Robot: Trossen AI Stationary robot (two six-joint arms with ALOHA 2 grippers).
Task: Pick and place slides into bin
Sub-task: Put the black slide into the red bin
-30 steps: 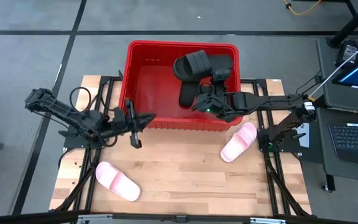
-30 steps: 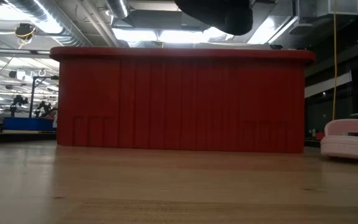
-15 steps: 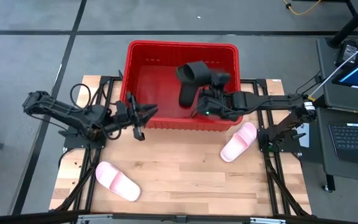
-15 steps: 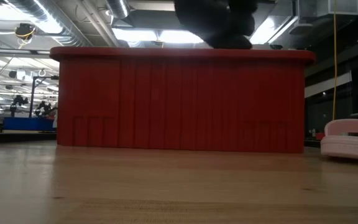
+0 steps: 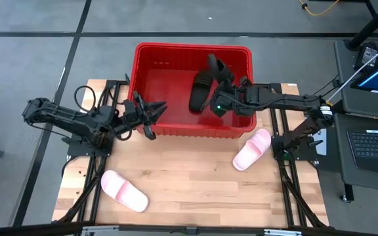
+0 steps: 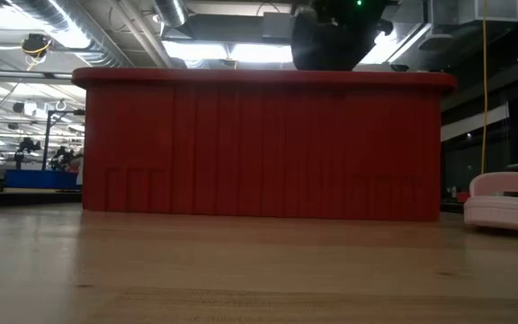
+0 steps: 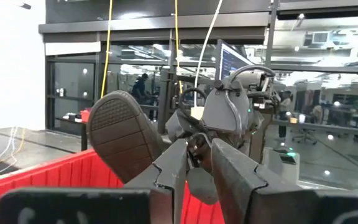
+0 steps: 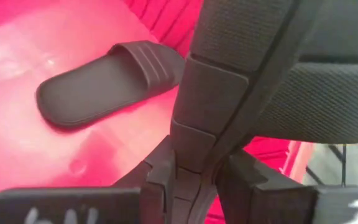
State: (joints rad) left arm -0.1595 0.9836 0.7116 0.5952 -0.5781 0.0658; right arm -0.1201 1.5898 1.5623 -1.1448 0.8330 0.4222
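**Second black slide held over the bin, release pending**

The right gripper [image 5: 220,84] is over the large rectangular red plastic crate with ribbed walls, the bin [image 5: 151,56], with its fingers closed on a black open-toed slip-on slide [image 5: 213,67]. In the right wrist view the two dark fingers pinch the textured black sole [image 8: 272,74] between them. The held slide stands on edge and tilted, above the bin's interior, near its right half. In the low view only a dark mass [image 6: 331,40] shows above the bin's rim; how high the slide hangs over the floor cannot be told.

A second black slide [image 5: 198,95] lies flat on the bin floor, just beside the gripper; the right wrist view shows it strap up [image 8: 104,78].

Two pale pink slides are on the wooden table, outside the bin: one [image 5: 252,149] near the bin's front right corner, one [image 5: 124,191] well apart at the front left.

The left gripper [image 5: 151,113] waits at the bin's front left wall, fingers only slightly apart, holding nothing.

Risks, as judged from here:
- Released on edge, the held slide may topple onto the flat black one and stack rather than lie side by side, which would cost floor space for the pink pair.
- The grip is on the sole edge only; a slip could drop it early. It would most likely still land inside.
- The left gripper sits close to the wall; any reach forward could knock the bin.
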